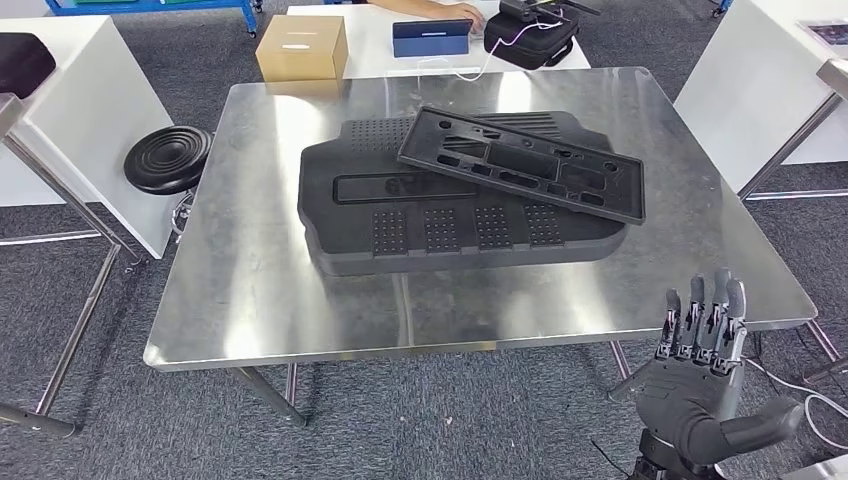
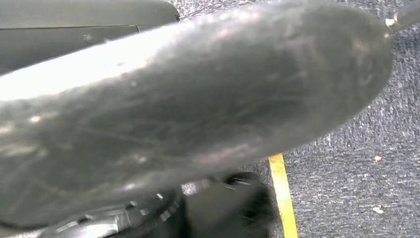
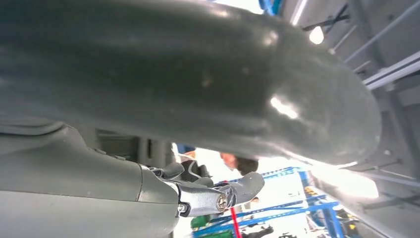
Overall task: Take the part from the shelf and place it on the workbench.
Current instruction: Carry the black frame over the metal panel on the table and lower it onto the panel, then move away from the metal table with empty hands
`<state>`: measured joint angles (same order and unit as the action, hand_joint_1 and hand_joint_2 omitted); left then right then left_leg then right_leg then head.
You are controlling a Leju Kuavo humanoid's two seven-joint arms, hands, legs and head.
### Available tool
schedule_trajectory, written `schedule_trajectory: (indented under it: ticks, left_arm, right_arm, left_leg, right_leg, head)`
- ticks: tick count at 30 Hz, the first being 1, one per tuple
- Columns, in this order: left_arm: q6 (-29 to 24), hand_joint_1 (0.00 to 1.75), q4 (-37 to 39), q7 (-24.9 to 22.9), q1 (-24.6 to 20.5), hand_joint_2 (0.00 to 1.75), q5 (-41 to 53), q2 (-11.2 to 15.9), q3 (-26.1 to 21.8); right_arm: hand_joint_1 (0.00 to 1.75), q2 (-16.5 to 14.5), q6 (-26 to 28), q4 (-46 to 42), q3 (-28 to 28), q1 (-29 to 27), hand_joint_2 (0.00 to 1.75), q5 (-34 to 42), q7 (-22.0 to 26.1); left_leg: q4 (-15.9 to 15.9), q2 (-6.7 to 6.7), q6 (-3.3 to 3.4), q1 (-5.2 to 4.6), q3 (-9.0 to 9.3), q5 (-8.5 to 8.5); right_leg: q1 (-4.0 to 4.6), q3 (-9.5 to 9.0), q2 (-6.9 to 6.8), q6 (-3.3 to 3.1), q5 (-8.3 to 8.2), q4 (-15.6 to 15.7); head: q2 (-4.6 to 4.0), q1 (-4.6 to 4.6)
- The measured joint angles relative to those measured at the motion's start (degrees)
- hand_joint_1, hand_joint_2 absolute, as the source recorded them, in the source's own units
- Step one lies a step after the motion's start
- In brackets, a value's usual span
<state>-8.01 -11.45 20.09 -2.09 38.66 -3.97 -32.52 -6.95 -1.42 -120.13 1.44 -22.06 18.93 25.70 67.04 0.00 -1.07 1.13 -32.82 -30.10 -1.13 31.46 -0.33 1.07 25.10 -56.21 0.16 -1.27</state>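
The steel surface (image 1: 250,300) carries 2 black moulded parts stacked near its middle: a large base panel (image 1: 440,225) lying flat, and a smaller flat part (image 1: 522,164) with rectangular cut-outs resting on top of the panel's far right portion, tilted slightly so its right end overhangs the panel's edge. The right hand (image 1: 700,385) is raised at the near right, just off the near edge of the surface, palm up, fingers (image 1: 705,315) straight and spread a little, thumb stuck out to the right, holding nothing and well apart from both parts. In the right wrist view the thick grey thumb (image 3: 198,74) fills most of the frame, with a blurred person and blue racking beyond. In the left wrist view the left hand (image 2: 188,104) appears as a blurred grey thumb over grey carpet and a yellow floor line (image 2: 283,193); I cannot tell how its fingers lie. A black round stool (image 1: 168,158) stands left of the surface, and a cardboard box (image 1: 302,47), a blue case (image 1: 432,38) and a black bag (image 1: 530,35) sit on the white table beyond
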Motion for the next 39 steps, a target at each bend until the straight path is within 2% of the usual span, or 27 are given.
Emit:
schedule_trajectory:
  ticks: [2, 4, 6, 7, 9, 11, 12, 13, 15, 17, 18, 19, 21, 22, 23, 25, 26, 27, 28, 29, 30, 32, 33, 34, 36, 37, 39]
  left_arm:
    - [0.0, 0.00, 0.0, 0.0, -0.1, 0.00, 0.1, 0.0, 0.0]
    - [0.0, 0.00, 0.0, 0.1, -0.1, 0.00, 0.2, -0.1, 0.0]
    - [0.0, 0.00, 0.0, 0.1, -0.1, 0.00, 0.2, -0.1, 0.0]
    - [0.0, 0.00, 0.0, 0.1, -0.1, 0.00, 0.2, -0.1, 0.0]
    - [-0.1, 0.00, 0.0, 0.1, -0.2, 0.00, 0.2, -0.1, -0.1]
    - [-0.2, 0.00, 0.0, 0.2, -0.2, 0.00, 0.3, 0.0, -0.1]
    - [-0.3, 0.00, 0.0, 0.2, -0.2, 0.00, 0.3, 0.0, -0.1]
    - [-0.3, 0.00, 0.0, 0.2, -0.2, 0.00, 0.4, 0.0, -0.1]
    - [-0.3, 0.00, 0.0, 0.2, -0.2, 0.00, 0.5, -0.1, -0.1]
    - [-0.4, 0.00, 0.0, 0.2, -0.2, 0.00, 0.6, -0.2, -0.1]
    - [-0.4, 0.00, 0.0, 0.2, -0.2, 0.00, 0.7, -0.2, -0.1]
    - [-0.4, 0.00, 0.0, 0.3, -0.2, 0.00, 0.8, -0.2, -0.1]
    - [-0.4, 0.00, 0.0, 0.3, -0.2, 0.00, 0.9, -0.2, -0.1]
    - [-0.4, 0.00, 0.0, 0.3, -0.1, 0.00, 0.9, -0.2, -0.1]
    - [-0.4, 0.00, 0.0, 0.4, 0.0, 0.00, 0.9, -0.1, -0.1]
    - [-0.5, 0.00, 0.0, 0.4, 0.0, 0.00, 1.0, -0.1, -0.2]
    - [-0.5, 0.00, 0.0, 0.4, 0.0, 0.00, 1.0, -0.2, -0.2]
    - [-0.5, 0.00, 0.0, 0.4, 0.0, 0.00, 1.0, -0.2, -0.2]
    - [-0.5, 0.00, 0.0, 0.4, 0.0, 0.00, 1.0, -0.2, -0.3]
    - [-0.5, 0.00, 0.0, 0.4, -0.1, 0.00, 1.0, -0.1, -0.4]
    - [-0.5, 0.00, 0.0, 0.4, -0.1, 0.00, 1.0, -0.1, -0.5]
    - [-0.5, 0.00, 0.0, 0.4, -0.2, 0.00, 1.0, -0.2, -0.6]
    - [-0.4, 0.00, 0.0, 0.4, -0.3, 0.00, 1.0, -0.2, -0.7]
    - [-0.4, 0.00, 0.0, 0.4, -0.3, 0.00, 1.0, -0.3, -0.8]
    - [-0.4, 0.00, 0.0, 0.5, -0.3, 0.00, 1.0, -0.3, -1.0]
    - [-0.4, 0.00, 0.0, 0.5, -0.3, 0.00, 1.0, -0.3, -1.0]
    - [-0.4, 0.00, 0.0, 0.5, -0.2, 0.00, 1.0, -0.2, -1.1]
  right_arm:
    - [0.00, 0.0, 0.1, 0.5, 0.3, 0.0, 0.00, -0.5, -0.7]
    - [0.00, 0.0, 0.2, 1.0, 0.5, 0.0, 0.00, -1.2, -1.3]
    - [0.00, 0.0, 0.3, 1.5, 0.6, -0.2, 0.00, -1.5, -1.6]
    - [0.00, 0.0, 0.3, 1.8, 0.7, -0.3, 0.00, -1.6, -1.7]
    - [0.00, 0.0, 0.3, 2.1, 0.8, -0.4, 0.00, -1.7, -1.8]
    - [0.00, 0.0, 0.4, 2.7, 0.9, -0.4, 0.00, -2.0, -2.3]
    - [0.00, 0.1, 0.5, 3.1, 0.9, -0.4, 0.00, -2.3, -2.6]
    - [0.00, 0.1, 0.6, 3.6, 0.9, -0.5, 0.00, -2.5, -3.0]
    - [0.00, 0.1, 0.8, 4.4, 0.9, -0.5, 0.00, -2.9, -3.5]
    - [0.00, 0.1, 0.9, 5.0, 0.9, -0.5, 0.00, -3.1, -3.6]
    - [0.00, 0.0, 0.9, 5.2, 0.9, -0.4, 0.00, -3.1, -3.6]
    - [0.00, 0.0, 0.9, 5.4, 0.9, -0.3, 0.00, -3.1, -3.7]
    - [0.00, 0.0, 0.9, 5.8, 0.9, -0.3, 0.00, -3.1, -3.7]
    - [0.00, 0.0, 0.9, 5.9, 0.9, -0.2, 0.00, -3.1, -3.7]
    - [0.00, 0.0, 0.9, 6.0, 0.9, -0.2, 0.00, -3.1, -3.7]
    - [0.00, -0.2, 0.9, 6.0, 0.8, -0.2, 0.00, -3.1, -3.6]
    - [0.00, -0.3, 0.9, 6.1, 0.8, -0.3, 0.00, -3.2, -3.6]
    - [0.00, -0.3, 0.9, 6.1, 0.8, -0.3, 0.00, -3.2, -3.5]
    - [0.00, -0.3, 0.9, 6.2, 0.8, -0.3, 0.00, -3.2, -3.5]
    - [0.00, -0.3, 0.9, 6.2, 0.8, -0.3, 0.00, -3.2, -3.5]
    - [0.00, -0.3, 0.9, 6.3, 0.8, -0.3, 0.00, -3.2, -3.4]
    - [0.00, -0.3, 0.9, 6.2, 0.8, -0.2, 0.00, -3.3, -3.3]
    - [0.00, -0.3, 0.9, 6.2, 0.8, -0.2, 0.00, -3.4, -3.2]
    - [0.00, -0.3, 0.9, 6.2, 0.8, -0.2, 0.00, -3.5, -3.1]
    - [0.00, -0.3, 1.0, 6.2, 0.8, -0.3, 0.00, -3.7, -3.0]
    - [0.00, -0.3, 1.0, 6.2, 0.8, -0.4, 0.00, -3.8, -3.0]
    - [0.00, -0.3, 1.0, 6.2, 0.8, -0.5, 0.00, -3.8, -3.0]
  left_leg:
    - [-6.5, -0.36, -0.09, 0.00, 4.07, 0.09]
    - [-8.2, -0.62, 0.41, -0.39, 4.43, -0.27]
    - [-8.3, -0.39, 1.74, -0.53, 3.24, 0.57]
    - [-8.4, -0.26, 2.55, -0.54, 2.52, 1.19]
    - [-8.5, -0.07, 3.64, -0.60, 0.87, 2.59]
    - [-8.4, 0.05, 3.96, -0.79, -1.05, 4.04]
    - [-8.4, 0.11, 3.98, -0.89, -1.97, 4.76]
    - [-8.4, 0.15, 3.96, -0.98, -2.86, 5.47]
    - [-8.3, 0.14, 3.77, -1.05, -4.41, 6.88]
    - [-8.3, 0.08, 3.29, -1.15, -5.33, 8.19]
    - [-8.4, 0.09, 2.98, -1.16, -5.43, 8.80]
    - [-8.6, 0.13, 2.60, -1.12, -5.44, 9.43]
    - [-8.9, 0.14, 1.81, -0.94, -5.58, 10.19]
    - [-8.3, 0.08, 1.47, -0.82, -5.93, 9.10]
    - [-6.7, -0.01, 1.18, -0.74, -6.46, 6.85]
    - [-0.4, -0.13, 0.69, -0.52, -7.81, 0.42]
    - [3.3, -0.15, 0.40, -0.41, -8.26, -1.72]
    - [6.2, -0.17, 0.14, -0.29, -8.26, -2.43]
    - [7.5, -0.16, -0.09, -0.13, -7.51, -1.77]
    - [6.9, -0.16, -0.29, 0.08, -5.85, -0.26]
    - [4.2, -0.16, -0.52, 0.33, -3.24, 1.18]
    - [-2.9, -0.40, -0.88, 0.44, 2.09, 1.21]
    - [-5.5, -0.58, -0.76, 0.34, 3.51, 0.43]
    - [-6.7, -0.75, -0.37, 0.09, 3.84, -0.30]
    - [-7.1, -0.67, 1.17, -0.15, 2.79, 0.09]
    - [-7.2, -0.51, 2.00, -0.24, 2.09, 0.67]
    - [-7.4, -0.20, 3.36, -0.30, 0.28, 2.07]
  right_leg:
    - [0.16, 1.15, -0.01, 0.61, -0.43, -1.0]
    - [0.29, 1.87, -0.02, 1.56, -1.11, -1.3]
    - [0.21, 2.60, 0.04, 2.36, -1.31, -1.5]
    - [0.16, 3.35, 0.09, 2.36, -0.30, -2.4]
    - [0.12, 5.47, 0.17, 1.68, 4.12, -7.3]
    - [0.15, 7.12, 0.19, 1.40, 8.17, -14.5]
    - [0.17, 7.13, 0.19, 1.70, 8.67, -16.8]
    - [0.18, 6.28, 0.20, 2.19, 8.07, -17.4]
    - [0.36, 1.44, 0.19, 2.88, 5.56, -12.3]
    - [0.82, -5.15, 0.16, 2.30, 5.38, -3.2]
    - [1.06, -7.16, 0.15, 1.80, 5.87, 0.0]
    - [1.28, -7.99, 0.15, 1.31, 6.24, 1.6]
    - [1.13, -7.28, 0.09, 0.52, 5.34, 1.9]
    - [0.90, -6.72, 0.04, 0.00, 4.68, 1.9]
    - [0.62, -6.09, -0.02, -0.46, 3.94, 2.0]
    - [0.42, -4.58, -0.07, -0.99, 2.58, 2.0]
    - [0.42, -3.76, -0.10, -0.99, 1.92, 1.9]
    - [0.39, -2.98, -0.14, -0.84, 1.31, 1.8]
    - [0.31, -2.13, -0.16, -0.62, 0.75, 1.5]
    - [0.18, -1.27, -0.18, -0.32, 0.30, 1.0]
    - [0.03, -0.43, -0.18, 0.01, -0.03, 0.4]
    - [-0.01, 1.31, -0.17, 0.66, -0.48, -1.0]
    - [0.05, 1.98, -0.19, 1.03, -0.73, -1.6]
    - [0.12, 2.51, -0.21, 1.45, -1.09, -1.9]
    - [0.06, 3.24, -0.19, 2.39, -1.79, -2.0]
    - [-0.02, 3.79, -0.12, 2.53, -1.29, -2.5]
    - [-0.13, 5.59, 0.04, 1.95, 2.57, -6.3]
  head:
    - [-0.01, -0.03]
    - [-0.01, -0.06]
    - [0.00, -0.09]
    - [0.00, 0.02]
    - [0.00, 0.15]
    - [-0.01, 0.25]
    - [-0.01, 0.25]
    - [-0.01, 0.26]
    - [-0.01, 0.24]
    - [-0.01, 0.15]
    - [-0.01, 0.13]
    - [-0.01, 0.11]
    - [-0.01, 0.16]
    - [-0.01, 0.14]
    - [-0.01, 0.05]
    - [-0.01, -0.09]
    - [-0.01, -0.13]
    - [-0.01, -0.11]
    - [-0.01, -0.13]
    - [-0.01, -0.13]
    - [-0.01, -0.14]
    - [-0.01, -0.20]
    - [-0.01, -0.24]
    - [-0.01, -0.24]
    - [-0.01, -0.17]
    - [-0.01, -0.13]
    - [-0.01, 0.01]
